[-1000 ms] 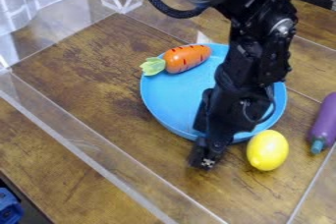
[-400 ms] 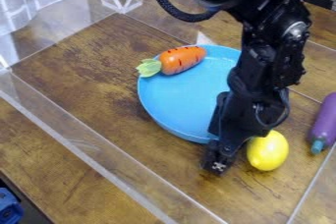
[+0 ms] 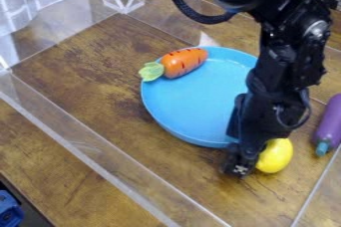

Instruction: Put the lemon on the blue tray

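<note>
The lemon (image 3: 277,156) is a small glossy yellow oval lying on the wooden table just off the front-right rim of the blue tray (image 3: 193,97). The tray is a large round light-blue dish in the middle of the table. My black gripper (image 3: 252,161) points straight down, low over the table, right against the lemon's left side and covering part of it. Its jaws stand open and one fingertip (image 3: 240,168) shows beside the lemon. Nothing is held.
An orange carrot (image 3: 182,61) with green leaves rests on the tray's far-left rim. A purple eggplant (image 3: 326,121) lies at the right edge. Clear plastic walls (image 3: 80,136) fence the table on the left and front.
My gripper has slid right along the tray's front rim toward the lemon and now overlaps its left side. The lemon and eggplant have stayed put, but the carrot has shifted slightly left with the tray.
</note>
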Controlling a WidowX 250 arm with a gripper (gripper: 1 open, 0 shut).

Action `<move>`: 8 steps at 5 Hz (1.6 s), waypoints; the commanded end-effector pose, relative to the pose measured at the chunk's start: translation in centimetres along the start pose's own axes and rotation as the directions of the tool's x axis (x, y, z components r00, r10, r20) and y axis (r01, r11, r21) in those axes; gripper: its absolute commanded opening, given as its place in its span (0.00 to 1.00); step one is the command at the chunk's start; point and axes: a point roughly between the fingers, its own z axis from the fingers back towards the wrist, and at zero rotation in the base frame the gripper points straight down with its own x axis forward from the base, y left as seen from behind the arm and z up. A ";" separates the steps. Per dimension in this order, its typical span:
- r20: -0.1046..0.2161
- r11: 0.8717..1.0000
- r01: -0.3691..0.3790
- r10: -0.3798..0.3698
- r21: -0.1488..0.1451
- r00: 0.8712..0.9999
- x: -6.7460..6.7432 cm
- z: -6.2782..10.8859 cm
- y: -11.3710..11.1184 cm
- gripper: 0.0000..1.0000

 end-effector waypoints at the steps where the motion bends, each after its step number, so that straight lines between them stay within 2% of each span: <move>1: 0.027 1.000 0.012 -0.012 -0.012 1.000 0.8 0.3 -0.8 1.00; 2: 0.046 1.000 0.000 0.001 -0.020 0.999 0.6 0.6 -0.7 0.00; 3: 0.063 0.999 -0.013 0.015 -0.030 0.998 0.4 0.9 -0.6 0.00; 4: 0.079 0.999 -0.028 0.030 -0.033 0.996 0.5 0.9 -1.0 1.00; 6: 0.121 0.998 0.054 -0.052 -0.015 0.991 1.2 0.9 -3.0 1.00; 7: 0.138 0.996 0.084 -0.082 -0.005 0.987 2.8 1.1 -3.6 1.00; 8: 0.141 0.994 0.107 -0.106 0.000 0.984 3.8 1.1 -3.9 1.00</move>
